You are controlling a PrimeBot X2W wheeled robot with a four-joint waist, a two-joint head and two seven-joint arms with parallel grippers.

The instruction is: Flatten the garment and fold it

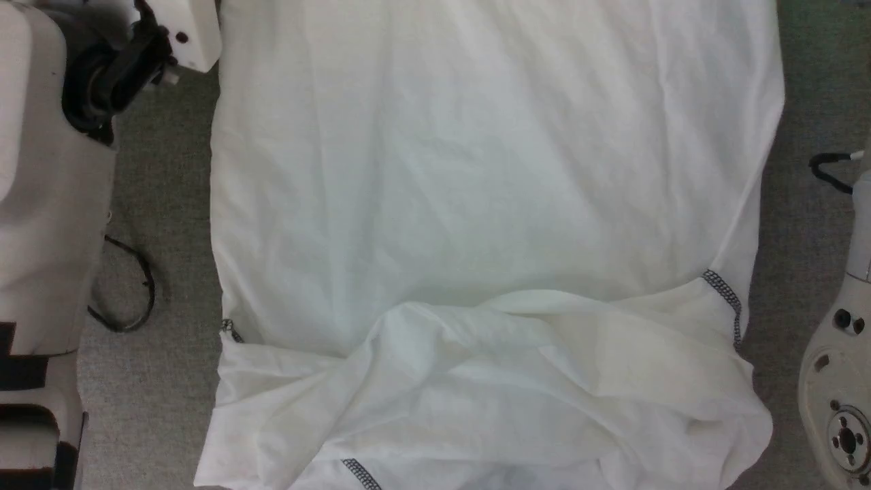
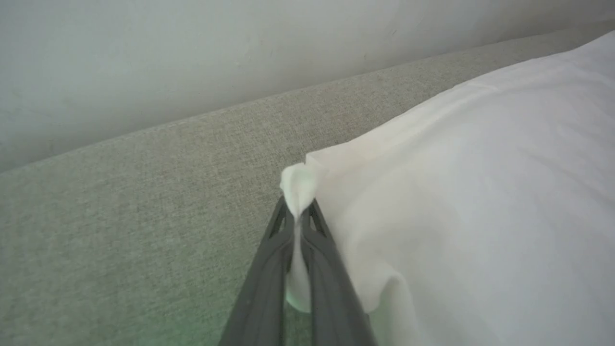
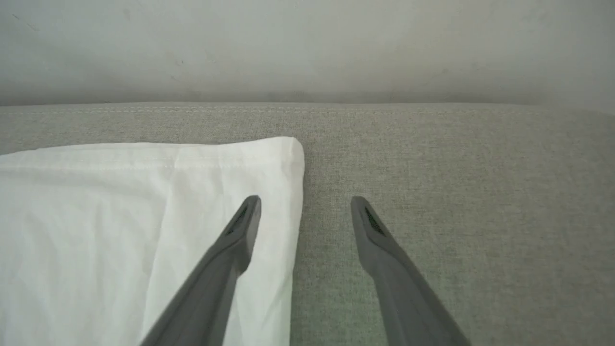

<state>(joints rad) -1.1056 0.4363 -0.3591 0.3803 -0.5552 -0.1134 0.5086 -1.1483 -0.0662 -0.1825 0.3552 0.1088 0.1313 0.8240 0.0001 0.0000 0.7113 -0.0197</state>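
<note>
The white garment (image 1: 476, 170) lies spread over the grey surface, its body smooth and a bunched band with dark zigzag seams (image 1: 725, 292) across the near end. In the left wrist view my left gripper (image 2: 299, 211) is shut on a pinched corner of the garment (image 2: 298, 185), lifted a little off the surface. In the right wrist view my right gripper (image 3: 305, 204) is open above the hemmed far corner of the garment (image 3: 269, 154); one finger is over the cloth, the other over bare surface.
The grey fabric surface (image 1: 163, 204) shows on both sides of the garment and ends at a pale wall (image 3: 307, 43) beyond. My left arm's pale housing (image 1: 47, 190) with a black cable (image 1: 129, 299) stands at the left, the right arm (image 1: 840, 381) at the right edge.
</note>
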